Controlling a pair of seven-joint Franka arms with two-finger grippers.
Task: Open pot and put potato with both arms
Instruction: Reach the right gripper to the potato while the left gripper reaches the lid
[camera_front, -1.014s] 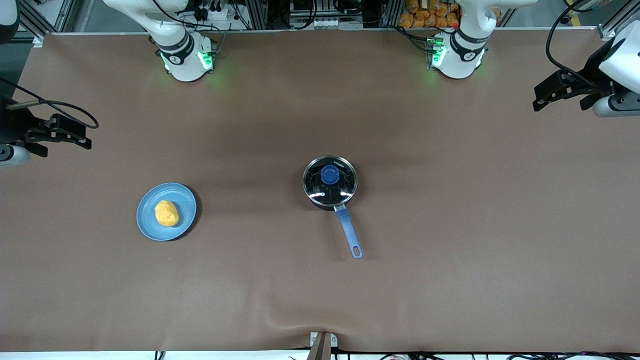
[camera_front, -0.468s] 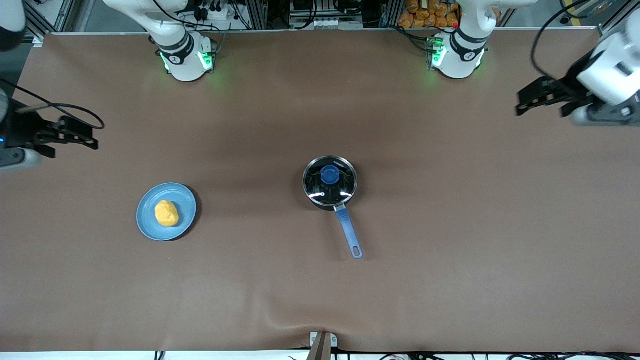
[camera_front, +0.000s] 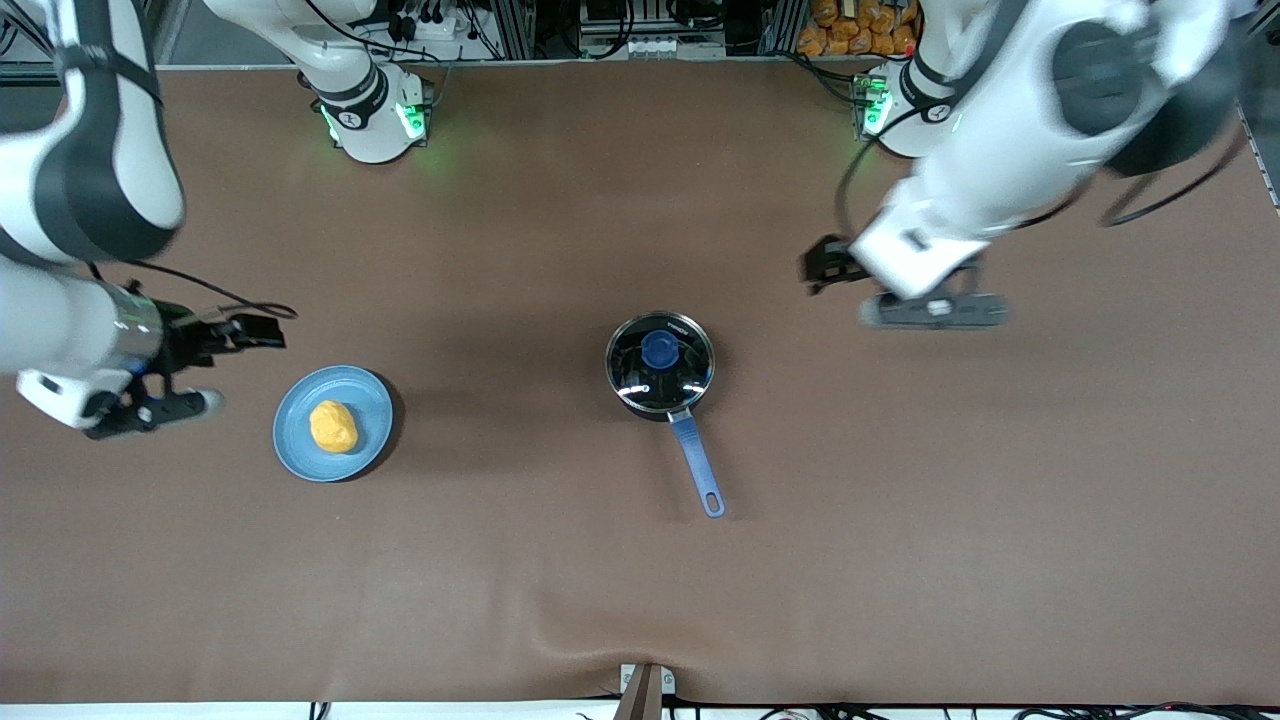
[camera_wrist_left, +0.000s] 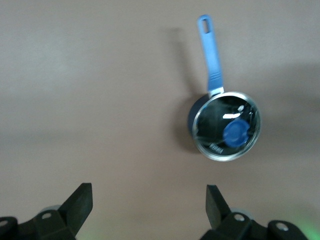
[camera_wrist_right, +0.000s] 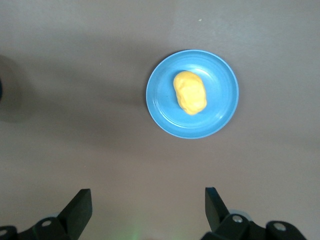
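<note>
The black pot (camera_front: 660, 365) stands mid-table with its glass lid on, blue knob (camera_front: 658, 349) on top, and its blue handle (camera_front: 697, 463) pointing toward the front camera. The potato (camera_front: 333, 427) lies on a blue plate (camera_front: 372, 398) toward the right arm's end. My left gripper (camera_front: 825, 265) hangs open and empty above the table beside the pot. The left wrist view shows that gripper (camera_wrist_left: 149, 200) and the pot (camera_wrist_left: 226, 126). My right gripper (camera_front: 255, 332) hangs open and empty beside the plate. The right wrist view shows that gripper (camera_wrist_right: 147, 202), the potato (camera_wrist_right: 190, 92) and the plate (camera_wrist_right: 162, 95).
The brown table cover (camera_front: 900, 520) has a slight wrinkle at its front edge near a small bracket (camera_front: 645, 685). The arm bases (camera_front: 375, 120) stand along the table's back edge, with cables and racks past them.
Both arms have swung in from the table's ends. The left gripper came toward the pot, the right gripper toward the plate. Pot, lid and potato have not moved.
</note>
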